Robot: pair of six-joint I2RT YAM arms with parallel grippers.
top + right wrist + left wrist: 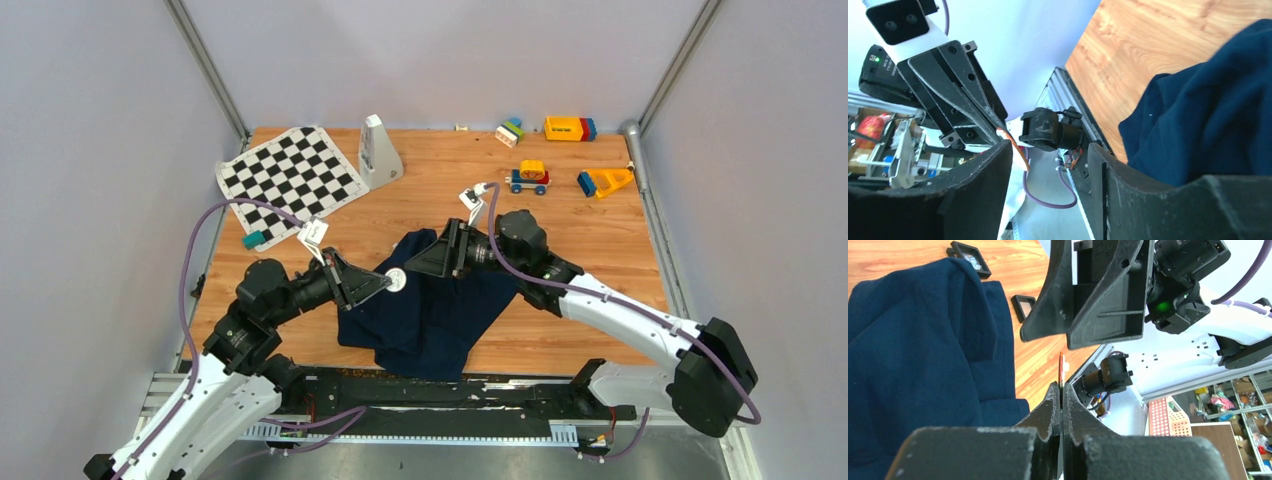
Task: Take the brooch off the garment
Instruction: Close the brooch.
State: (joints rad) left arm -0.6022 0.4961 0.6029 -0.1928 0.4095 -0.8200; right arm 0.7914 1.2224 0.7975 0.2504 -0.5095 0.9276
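Left gripper clamps the white brooch, a round face from above, only a thin edge at its wrist; right gripper spread just beside, both over the navy garment

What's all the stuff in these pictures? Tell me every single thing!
garment: one, dark blue, crumpled at the table's near middle
brooch: one, white from above, by the garment's left edge
mat: one, black-and-white checks, far left
pyramid: one, white, beside the mat
block: one, teal, by the mat's near corner
toy car: one, blue, red and yellow, far right
bricks: three, mostly yellow, orange and blue, far right
table: one, brown wood, under everything
left pincer: one, black, shut on the brooch
right pincer: one, black, open, facing the left pincer over the garment
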